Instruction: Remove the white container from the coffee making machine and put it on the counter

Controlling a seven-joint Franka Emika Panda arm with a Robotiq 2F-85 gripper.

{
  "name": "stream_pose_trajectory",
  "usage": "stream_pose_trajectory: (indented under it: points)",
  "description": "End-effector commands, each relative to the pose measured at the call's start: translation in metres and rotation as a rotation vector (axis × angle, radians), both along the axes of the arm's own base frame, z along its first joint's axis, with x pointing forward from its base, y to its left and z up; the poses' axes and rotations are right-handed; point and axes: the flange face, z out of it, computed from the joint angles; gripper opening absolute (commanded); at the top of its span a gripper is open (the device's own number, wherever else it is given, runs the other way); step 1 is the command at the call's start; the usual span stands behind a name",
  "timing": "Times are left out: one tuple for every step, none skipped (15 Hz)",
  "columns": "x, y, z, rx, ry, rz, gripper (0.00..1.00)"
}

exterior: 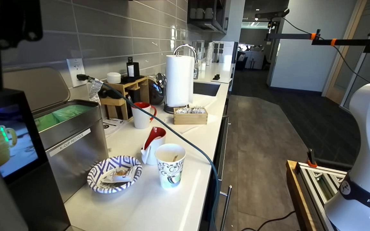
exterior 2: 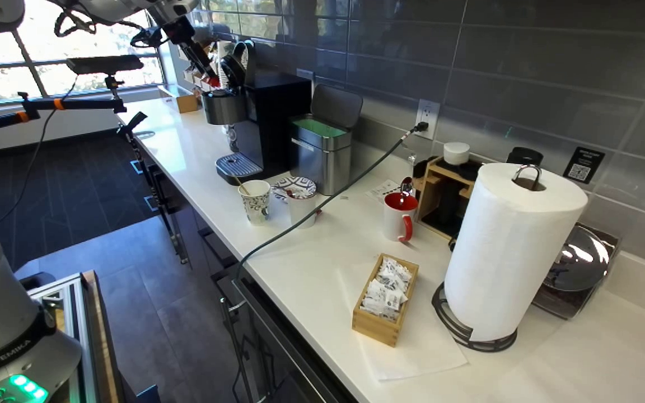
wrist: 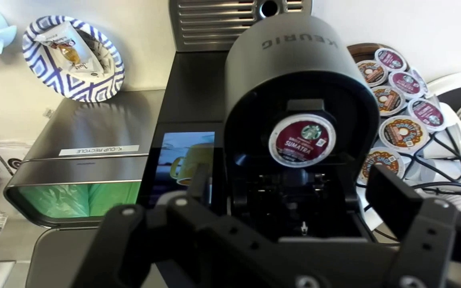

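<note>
White-rimmed pod [wrist: 302,140] below spread gripper [wrist: 290,173]

Open above pod [wrist: 302,140]; bin [exterior 2: 314,162] just beside machine [exterior 2: 280,117]. Cable [exterior 2: 329,200] slants over counter [exterior 2: 311,271]; bare stretch between cable and box [exterior 2: 375,327].

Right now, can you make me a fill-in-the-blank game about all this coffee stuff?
The biggest word on the pod inside the coffee machine is ____.
The liner in the recycling bin is coloured ____.
The mug beside the wooden rack has a ____ handle.

Missing words: SUMATRA, green, red.
</note>
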Motion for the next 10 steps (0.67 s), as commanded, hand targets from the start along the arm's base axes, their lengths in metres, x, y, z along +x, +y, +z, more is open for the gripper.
stream_pose_trajectory:
  points:
    - [0.014,0.005,-0.005,-0.040,0.048,-0.033,1.00]
    - [0.016,0.007,-0.006,-0.045,0.058,-0.026,1.00]
    - [0.018,0.009,-0.008,-0.051,0.068,-0.021,1.00]
    - [0.019,0.013,-0.011,-0.058,0.073,0.000,1.00]
    - [0.019,0.018,-0.012,-0.060,0.076,0.023,1.00]
    - [0.019,0.022,-0.014,-0.066,0.082,0.039,1.00]
    - [0.019,0.027,-0.017,-0.069,0.089,0.050,1.00]
    - [0.019,0.030,-0.020,-0.073,0.091,0.061,1.00]
    - [0.020,0.033,-0.023,-0.081,0.096,0.068,1.00]
    - [0.021,0.035,-0.025,-0.085,0.099,0.072,1.00]
